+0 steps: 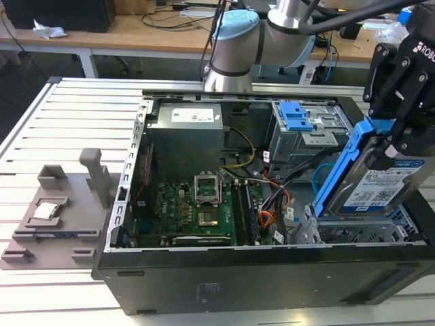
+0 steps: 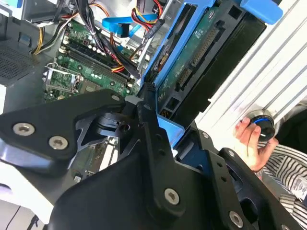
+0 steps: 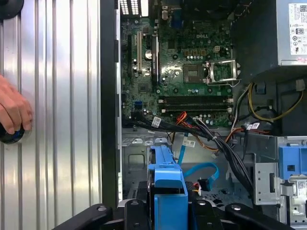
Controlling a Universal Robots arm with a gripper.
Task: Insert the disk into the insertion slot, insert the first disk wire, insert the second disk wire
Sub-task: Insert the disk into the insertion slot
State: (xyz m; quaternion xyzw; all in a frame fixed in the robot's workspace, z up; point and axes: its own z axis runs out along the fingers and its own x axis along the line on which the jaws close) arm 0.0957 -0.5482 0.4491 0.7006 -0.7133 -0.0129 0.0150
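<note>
My gripper (image 1: 389, 139) is shut on the disk (image 1: 380, 185), a silver drive with a white-and-blue label in a bright blue bracket. The disk hangs tilted, its lower end just above the insertion slot (image 1: 370, 231), the silver perforated cage at the case's near corner on the exterior view's right. In the first wrist view the blue bracket (image 3: 165, 184) points down towards the cage (image 3: 136, 160). The second wrist view has the disk's underside (image 2: 201, 52) between the black fingers (image 2: 146, 129). The second disk wire (image 3: 201, 168), a light-blue flat cable (image 1: 318, 182), loops loose beside the cage. A black, red and orange wire bundle (image 3: 192, 127) lies close by.
The open computer case (image 1: 204, 272) lies on a slatted metal table (image 1: 75, 122). A taller grey bay with a blue latch (image 1: 299, 125) stands behind the cage. A person's hand (image 3: 12, 112) rests on a round knob on the table. A grey fixture (image 1: 61, 210) sits at the exterior view's left.
</note>
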